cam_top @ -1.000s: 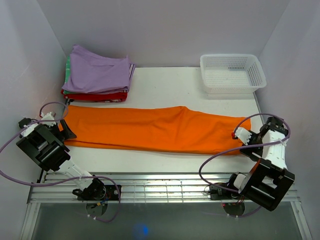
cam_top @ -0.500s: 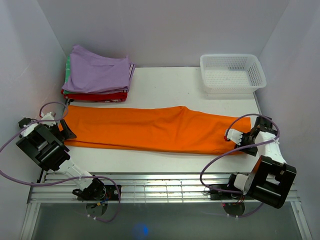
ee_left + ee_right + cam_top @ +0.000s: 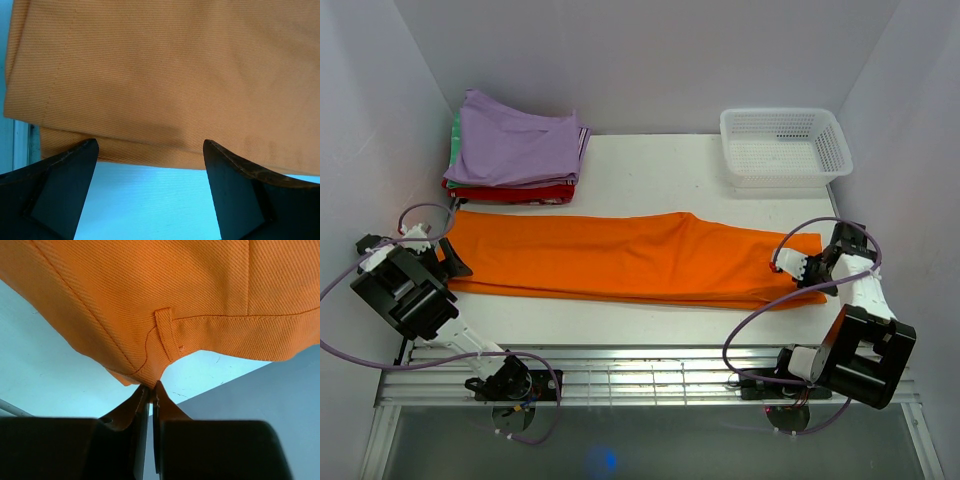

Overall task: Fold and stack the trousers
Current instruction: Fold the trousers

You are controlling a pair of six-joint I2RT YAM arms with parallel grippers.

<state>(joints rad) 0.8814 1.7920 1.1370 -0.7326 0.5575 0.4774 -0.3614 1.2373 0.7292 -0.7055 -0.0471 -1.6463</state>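
Note:
The orange trousers [image 3: 620,258] lie flat across the table, almost from side to side. My right gripper [image 3: 810,272] is shut on their waistband edge at the right end; in the right wrist view the fingertips [image 3: 159,390] pinch the cloth [image 3: 150,315] just below a belt loop [image 3: 167,337]. My left gripper [image 3: 450,262] stands open at the left end. In the left wrist view its fingers [image 3: 70,165] straddle bare table, the tips reaching just over the trousers' near edge.
A pile of folded garments, lilac on top [image 3: 515,150] with red and green beneath, sits at the back left, close to the trousers. A white basket [image 3: 785,145] stands at the back right. The table's metal front rail [image 3: 640,365] runs along the near edge.
My right gripper has closed on the trousers' right end, and the right arm has moved toward it. The left arm has stayed put.

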